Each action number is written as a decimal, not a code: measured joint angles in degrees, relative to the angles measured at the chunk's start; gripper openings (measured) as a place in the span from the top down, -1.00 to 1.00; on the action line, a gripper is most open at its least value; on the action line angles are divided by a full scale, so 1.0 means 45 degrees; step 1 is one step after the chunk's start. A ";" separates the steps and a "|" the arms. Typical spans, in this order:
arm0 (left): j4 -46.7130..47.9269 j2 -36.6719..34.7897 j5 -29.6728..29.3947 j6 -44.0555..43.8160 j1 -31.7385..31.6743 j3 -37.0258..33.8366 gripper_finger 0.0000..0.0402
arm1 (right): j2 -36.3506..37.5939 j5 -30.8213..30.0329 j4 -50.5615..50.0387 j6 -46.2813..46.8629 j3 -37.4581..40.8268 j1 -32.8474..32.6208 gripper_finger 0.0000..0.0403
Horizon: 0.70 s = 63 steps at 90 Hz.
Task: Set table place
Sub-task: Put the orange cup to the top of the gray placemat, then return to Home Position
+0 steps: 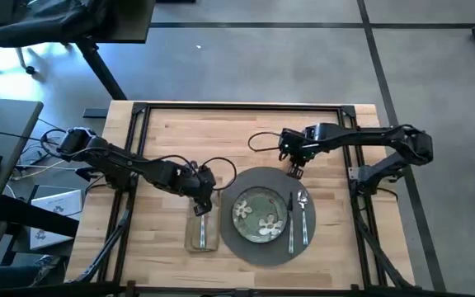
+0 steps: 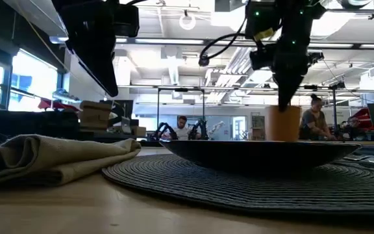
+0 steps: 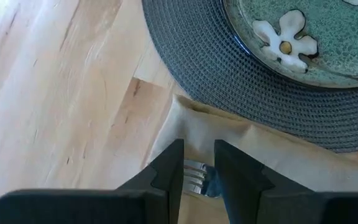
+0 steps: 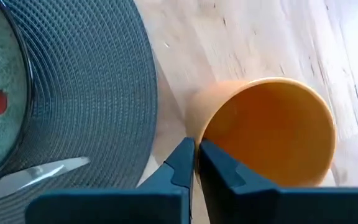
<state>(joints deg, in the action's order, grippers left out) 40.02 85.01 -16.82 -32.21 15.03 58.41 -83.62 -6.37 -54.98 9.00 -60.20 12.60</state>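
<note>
Now right gripper (image 4: 196,163) pinches cup (image 4: 272,127) rim beside mat (image 4: 98,93); lower level, then release; left gripper (image 3: 199,167) is open above fork (image 3: 194,177) on napkin (image 3: 278,155).

table (image 1: 171,140): light wood, pale grain, black rail frame. mat (image 1: 246,239): grey, woven in concentric rings. plate (image 1: 250,206): mottled green, white flowers with yellow centres, one red mark. napkin (image 2: 50,159): plain beige. cup (image 4: 272,130): orange inside and out. cutlery (image 1: 297,219): silver metal. left gripper (image 3: 199,168) and right gripper (image 4: 196,163): dark fingers.
</note>
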 joint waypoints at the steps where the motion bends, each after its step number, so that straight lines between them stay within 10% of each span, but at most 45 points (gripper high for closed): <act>1: -0.0008 0.0000 0.0015 0.0000 0.0000 0.0000 0.63 | 0.0010 0.0016 -0.0007 -0.0003 0.0000 0.0000 0.94; 36: 0.0049 -0.0333 0.0205 0.1549 -0.0087 0.0636 0.63 | 0.0357 0.0205 -0.2129 -0.0396 -0.1424 0.0029 0.27; 63: 0.0070 -0.3598 -0.1425 0.4005 -0.0112 0.1213 0.83 | 0.2490 0.1067 -0.2268 -0.1113 -0.3401 -0.0518 0.13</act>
<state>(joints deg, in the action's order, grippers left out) 40.34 68.82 -23.23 -14.18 14.52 63.87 -72.42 -1.57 -65.19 3.99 -75.51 10.27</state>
